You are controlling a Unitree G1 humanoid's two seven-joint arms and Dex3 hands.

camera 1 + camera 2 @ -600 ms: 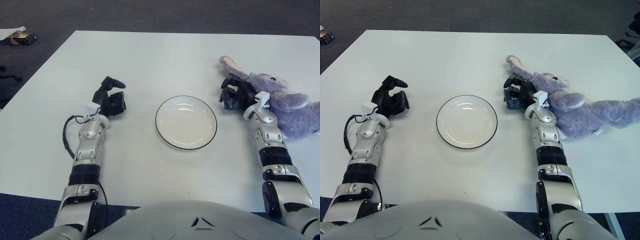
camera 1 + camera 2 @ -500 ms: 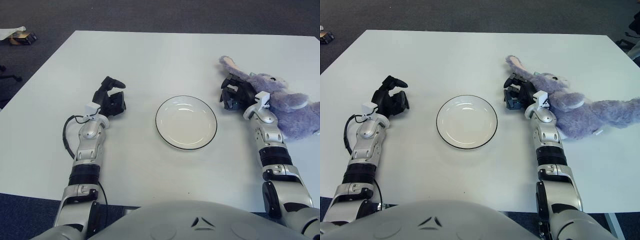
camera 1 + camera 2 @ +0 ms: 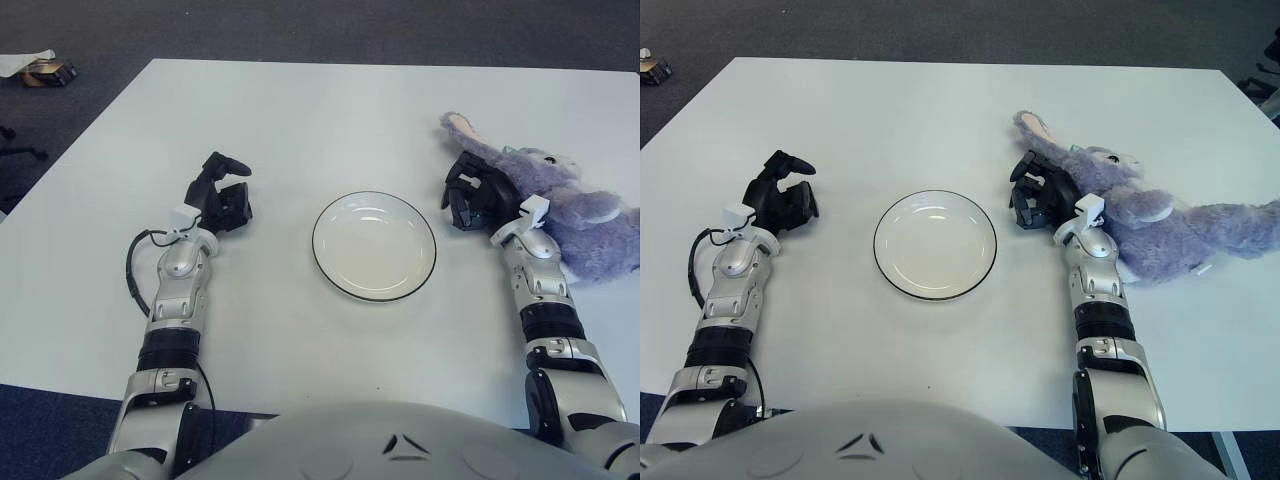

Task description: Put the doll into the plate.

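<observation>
One white bench (image 3: 890, 110) fills most of both eye views, with dark carpet beyond its far edge. Largest item on it: purple plush doll (image 3: 1160, 225), a long-eared animal lying on its side at the right, body stretching off toward the right edge, one ear pointing to the far left. Doll is on the bench surface, well right of the plate and not touching it.

Next: white plate (image 3: 935, 244) with a dark rim, at centre, upright and bare, roughly midway between the two hands.

Right hand (image 3: 1038, 195) sits just right of the plate, at the doll's left end, up against the head and ear area. Its fingers (image 3: 1025, 190) are curled, dark against the purple fur. Cannot tell whether they actually pinch the plush or just press beside it; no fur is visibly enclosed. Forearm runs back toward the near edge alongside the doll's body.

Left hand (image 3: 222, 195) shows left of the plate, well apart from it, fingers loosely curled with one digit sticking out to the right, holding nothing.

Smallest: a black cable (image 3: 133, 275) looping off the left forearm.
</observation>
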